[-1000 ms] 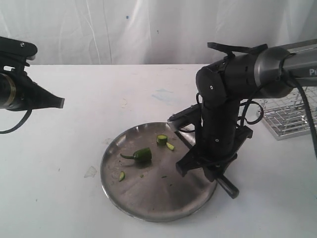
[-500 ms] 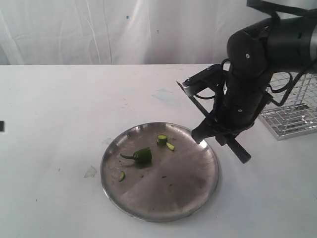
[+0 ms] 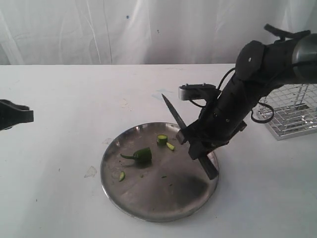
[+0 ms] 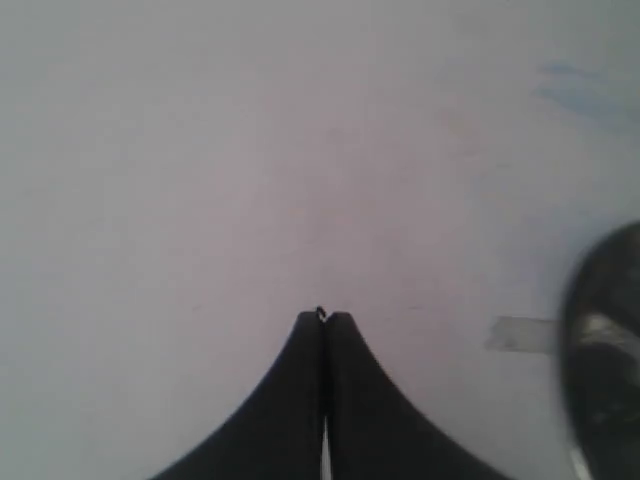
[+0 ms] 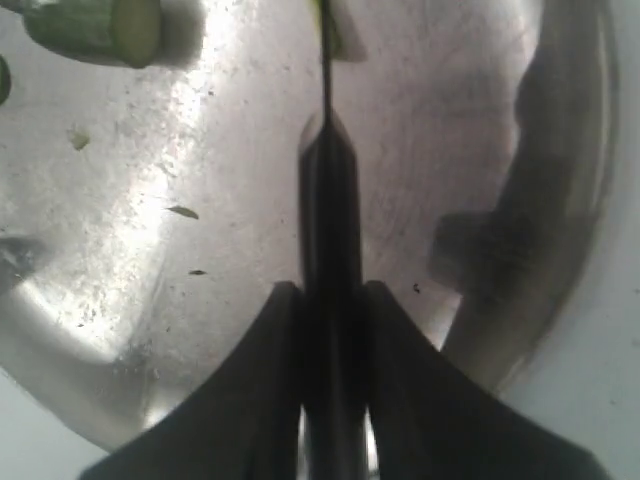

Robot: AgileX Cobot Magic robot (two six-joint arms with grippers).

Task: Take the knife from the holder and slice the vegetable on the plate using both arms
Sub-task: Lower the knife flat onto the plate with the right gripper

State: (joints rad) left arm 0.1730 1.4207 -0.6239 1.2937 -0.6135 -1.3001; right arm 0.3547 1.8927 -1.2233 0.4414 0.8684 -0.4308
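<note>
The right end effector (image 3: 197,141) pinches the knife (image 3: 173,113) by its handle at centre right of the exterior view, blade slanting up-left over the plate (image 3: 148,208); the vegetable (image 3: 142,155) lies on the plate's left half; the left end effector (image 4: 322,322), pressed together and empty, hovers over the table (image 3: 74,99) at the left edge; the holder (image 3: 292,116) stands at far right.

The plate (image 3: 148,198), round dull steel, is lying flat. The vegetable (image 3: 142,155), a dark green stub with curved stem, is resting near the plate's centre, with pale cut rounds lying around it. The knife (image 3: 174,115), all black, is slanting over the plate's holder-side rim. The holder (image 3: 290,113) is standing well apart from the plate.
</note>
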